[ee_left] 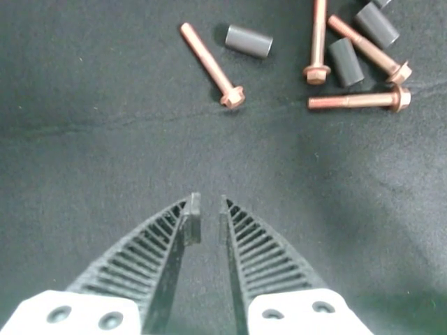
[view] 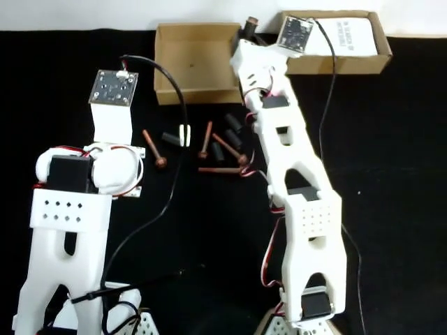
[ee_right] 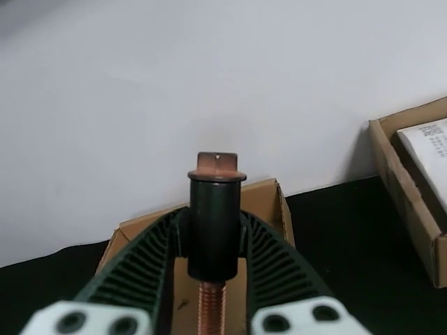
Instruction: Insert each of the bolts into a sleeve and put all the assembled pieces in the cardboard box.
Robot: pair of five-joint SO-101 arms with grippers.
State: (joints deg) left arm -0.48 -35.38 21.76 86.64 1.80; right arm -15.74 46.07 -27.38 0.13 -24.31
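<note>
Right claw (ee_right: 214,225) clenched on a sleeve (ee_right: 213,202) with a bolt (ee_right: 217,164) through it, held at the rim of the box (ee_right: 269,199); left claw (ee_left: 207,216), slightly parted and empty, hangs over the counter (ee_left: 84,139) near four loose bolts (ee_left: 211,65) and several loose sleeves (ee_left: 249,41)

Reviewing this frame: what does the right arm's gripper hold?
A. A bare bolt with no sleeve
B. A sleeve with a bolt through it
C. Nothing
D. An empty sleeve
B. In the right wrist view, the right gripper is shut on a dark sleeve. The head of a copper-coloured bolt sits on top of the sleeve, and its threaded shank sticks out below.
</note>
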